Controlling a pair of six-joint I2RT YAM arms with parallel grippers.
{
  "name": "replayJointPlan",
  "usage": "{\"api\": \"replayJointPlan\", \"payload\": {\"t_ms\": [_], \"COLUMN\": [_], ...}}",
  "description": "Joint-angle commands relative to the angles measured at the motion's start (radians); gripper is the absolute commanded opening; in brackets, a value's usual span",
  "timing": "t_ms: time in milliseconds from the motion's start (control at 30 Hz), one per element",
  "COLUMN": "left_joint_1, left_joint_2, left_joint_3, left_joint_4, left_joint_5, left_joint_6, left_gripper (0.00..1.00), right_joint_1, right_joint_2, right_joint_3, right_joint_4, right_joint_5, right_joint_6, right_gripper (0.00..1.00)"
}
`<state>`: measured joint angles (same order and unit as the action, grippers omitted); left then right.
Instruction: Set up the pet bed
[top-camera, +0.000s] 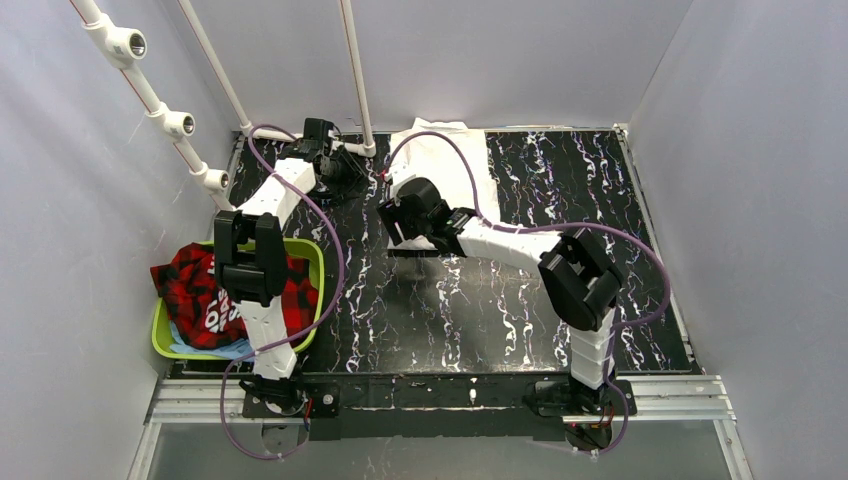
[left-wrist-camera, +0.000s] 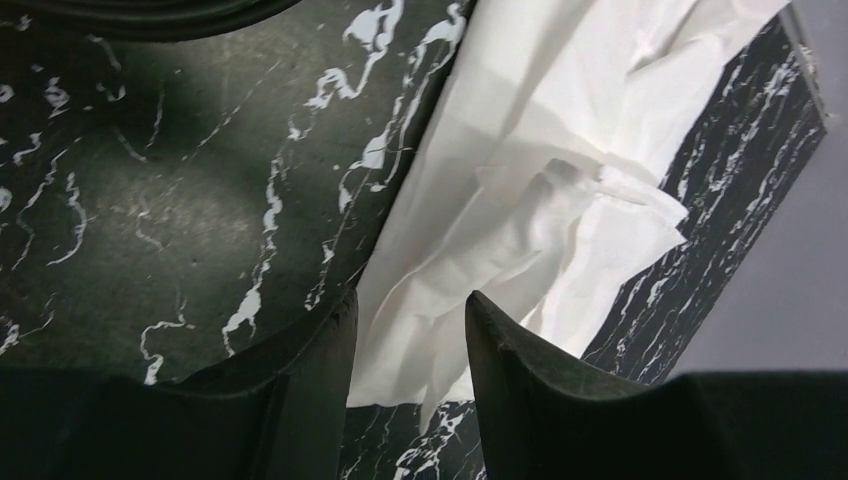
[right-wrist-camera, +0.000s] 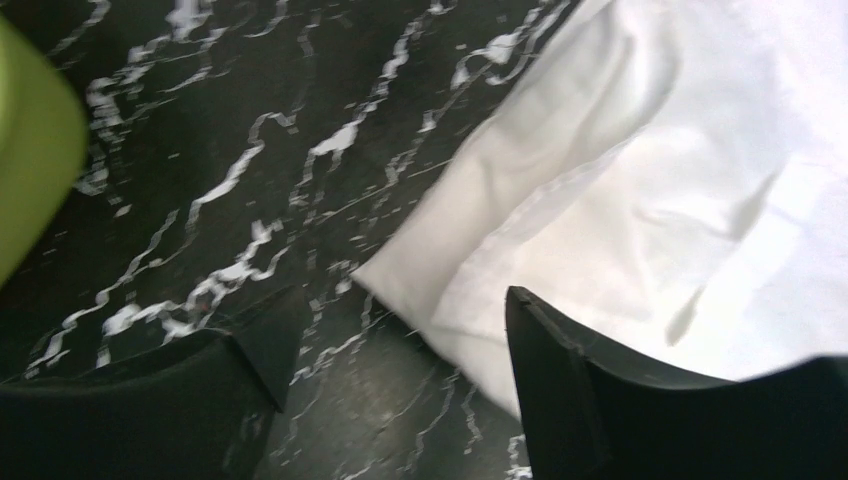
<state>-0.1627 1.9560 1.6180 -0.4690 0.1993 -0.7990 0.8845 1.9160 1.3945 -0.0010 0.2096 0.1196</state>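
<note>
Lying on the table: white bedding (top-camera: 440, 155), at the far middle; mostly flat, with creases and a rumpled fold on the side facing the left arm; its near-left corner looks puffy in the right wrist view

Table (top-camera: 560, 180): black with white marble veins; bedding covers only a strip of its far part

Left gripper (top-camera: 345, 170): low at the far left, beside the foot of the white pipes (top-camera: 355, 70) and just left of the bedding; its fingers (left-wrist-camera: 310, 380) stand apart with nothing between them; the bedding's edge lies just ahead of the tips

Right gripper (top-camera: 398, 222): over the near-left corner of the bedding; its fingers (right-wrist-camera: 590, 400) are spread wide, gripping nothing; the corner shows in the gap between them; whether the tips touch the fabric cannot be told

Green basket (top-camera: 318, 262): at the near left, beside the left arm, well apart from the bedding

Red plaid cloth (top-camera: 190, 285): heaped in the basket and spilling over its left rim; a pale blue fabric (top-camera: 200, 347) shows beneath it at the near side
</note>
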Motion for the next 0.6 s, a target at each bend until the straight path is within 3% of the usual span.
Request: {"api": "replayJointPlan", "payload": {"t_ms": [0, 233, 367, 467, 500, 567], "left_joint_1": [0.007, 0.015, 0.015, 0.015, 0.015, 0.015], "left_joint_2": [-0.062, -0.054, -0.051, -0.057, -0.059, -0.071], "left_joint_3": [-0.008, -0.013, -0.025, -0.031, -0.032, -0.038], "left_joint_4": [-0.076, -0.072, -0.065, -0.07, -0.072, -0.075], "left_joint_5": [0.025, 0.082, 0.098, 0.105, 0.108, 0.112], "left_joint_6": [0.028, -0.007, -0.011, -0.007, -0.003, 0.0], "left_gripper": [0.42, 0.41, 0.41, 0.41, 0.41, 0.42], "right_joint_1": [0.025, 0.05, 0.049, 0.043, 0.029, 0.008], "right_joint_2": [0.046, 0.077, 0.124, 0.189, 0.206, 0.205], "right_joint_3": [0.051, 0.039, 0.111, 0.261, 0.311, 0.342], "right_joint_4": [-0.034, -0.037, -0.081, -0.231, -0.303, -0.271], "right_joint_5": [0.175, 0.207, 0.285, 0.493, 0.582, 0.665], "right_joint_6": [-0.065, -0.056, -0.073, -0.108, -0.113, -0.178], "right_gripper": [0.73, 0.63, 0.33, 0.08, 0.04, 0.02]}}
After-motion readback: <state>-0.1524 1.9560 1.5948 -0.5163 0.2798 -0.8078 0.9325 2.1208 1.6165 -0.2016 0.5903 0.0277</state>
